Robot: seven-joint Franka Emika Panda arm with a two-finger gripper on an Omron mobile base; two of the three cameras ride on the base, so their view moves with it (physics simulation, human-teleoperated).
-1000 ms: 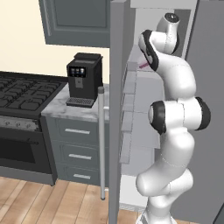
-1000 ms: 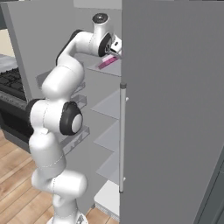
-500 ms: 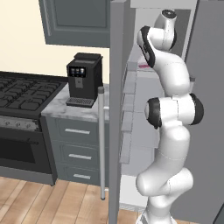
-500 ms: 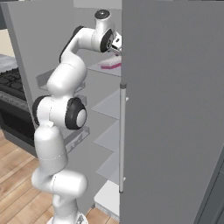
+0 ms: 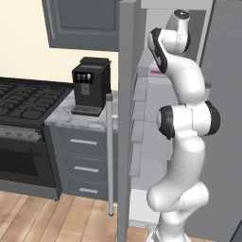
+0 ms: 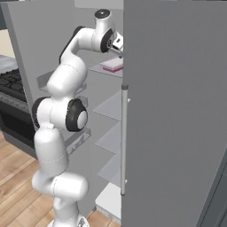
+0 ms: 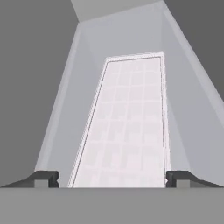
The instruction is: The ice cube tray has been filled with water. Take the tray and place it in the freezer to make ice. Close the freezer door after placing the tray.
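Observation:
The ice cube tray [image 7: 127, 122] lies flat on an upper shelf [image 6: 99, 68] inside the freezer [image 5: 156, 42], its pale pink grid top running away from the hand. It also shows as a pink slab, the ice cube tray [image 6: 113, 65], at the shelf's edge. My gripper [image 7: 112, 179] is open, its fingertips [image 7: 46, 178] spread wide on either side of the tray's near end, not touching it. From the right, the gripper [image 6: 117, 45] hovers just above the tray. The freezer door [image 5: 126, 118] stands wide open with its silver bar handle [image 5: 109, 151].
The right door [image 6: 177, 111] is closed, with its handle [image 6: 124, 137] close to the arm. Lower shelves [image 6: 111, 106] sit below the tray. Door bins [image 5: 137, 123] line the open door's inner face. A black coffee machine [image 5: 90, 85] stands on the counter [image 5: 75, 118] beside the stove [image 5: 23, 99].
One second ago the tray hung tilted in the gripper; now it rests on the shelf. The fingers have let go and the hand has lifted slightly above it.

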